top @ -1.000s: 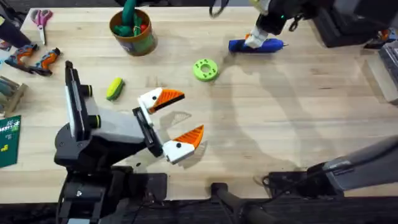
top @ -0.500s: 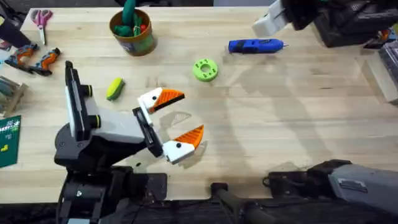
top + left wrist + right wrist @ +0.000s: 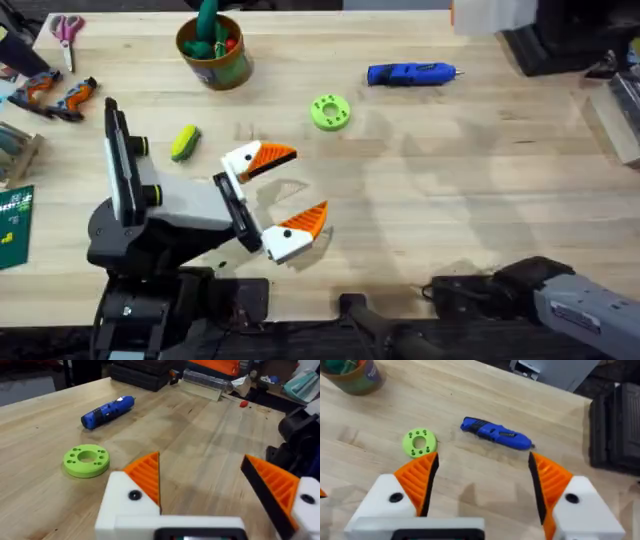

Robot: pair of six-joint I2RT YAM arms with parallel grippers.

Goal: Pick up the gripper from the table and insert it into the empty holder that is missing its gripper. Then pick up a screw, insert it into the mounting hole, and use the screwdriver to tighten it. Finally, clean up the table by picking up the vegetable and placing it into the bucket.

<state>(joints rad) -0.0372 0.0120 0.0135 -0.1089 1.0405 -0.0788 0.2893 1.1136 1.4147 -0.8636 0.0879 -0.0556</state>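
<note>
blue screwdriver [image 3: 411, 73], yellow-green vegetable [image 3: 185, 142], green-rimmed brown bucket [image 3: 240, 68], green disc [image 3: 330, 112]

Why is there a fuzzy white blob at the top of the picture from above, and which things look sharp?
Overhead: the blob is the right gripper, blurred close under the camera; the screwdriver and green disc look sharp, faint shadows on the table. Left wrist: its own orange fingers look soft.

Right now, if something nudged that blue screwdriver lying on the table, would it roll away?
Probably. The screwdriver is cylindrical and lies on its side on bare wood, so a sideways nudge could roll it. It looks rigid, and likely heavy for its size.
</note>
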